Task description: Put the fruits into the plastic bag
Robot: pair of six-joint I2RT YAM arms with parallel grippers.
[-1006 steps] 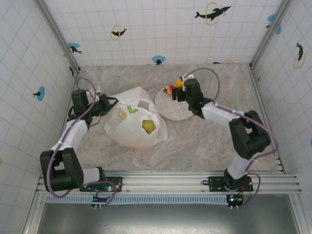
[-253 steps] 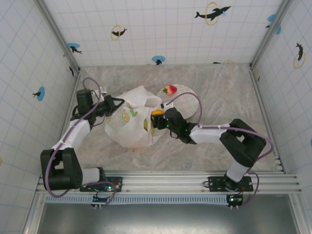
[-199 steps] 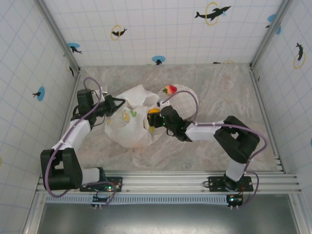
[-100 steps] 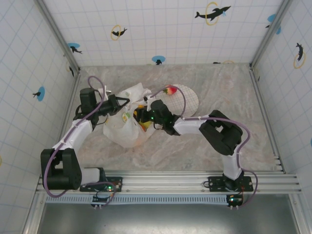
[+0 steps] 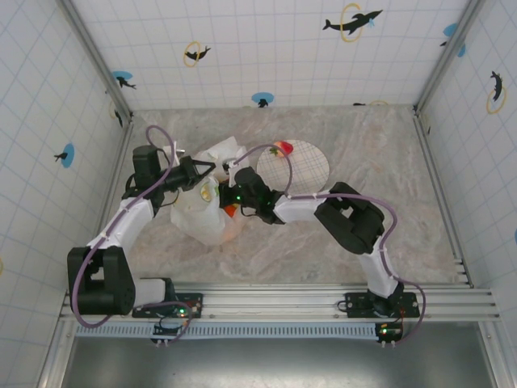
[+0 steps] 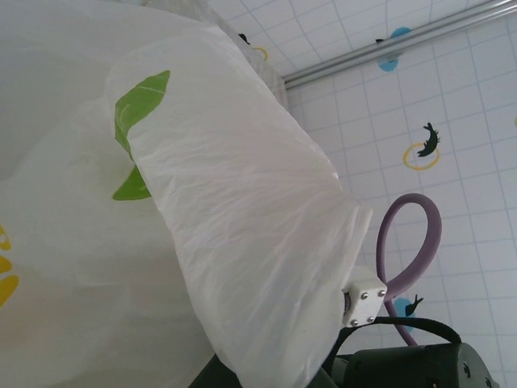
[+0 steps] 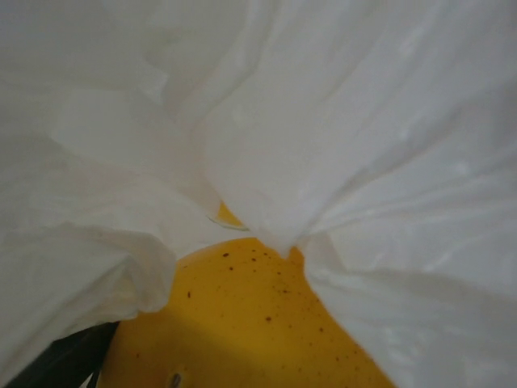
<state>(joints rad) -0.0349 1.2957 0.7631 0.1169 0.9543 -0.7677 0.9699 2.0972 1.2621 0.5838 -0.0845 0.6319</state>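
The white plastic bag [image 5: 202,220] with lemon and leaf prints stands bunched up left of centre. My left gripper [image 5: 199,170] is shut on its upper edge, and the film [image 6: 242,202] drapes over those jaws in the left wrist view. My right gripper [image 5: 234,197] reaches into the bag's mouth from the right. An orange [image 5: 229,211] sits right at that gripper. In the right wrist view a yellow fruit [image 7: 242,323] lies close below folds of bag film [image 7: 363,121], which hide the fingers. A red strawberry [image 5: 283,149] lies on the plate's far left rim.
The round checked plate [image 5: 307,170] lies just right of the bag, under my right forearm. Tiled walls close in the marble table on the left, the back and the right.
My right arm has swung left from beside the plate and carried the orange into the bag's mouth. The bag has bunched narrower and shifted left. My left gripper keeps hold of the edge.
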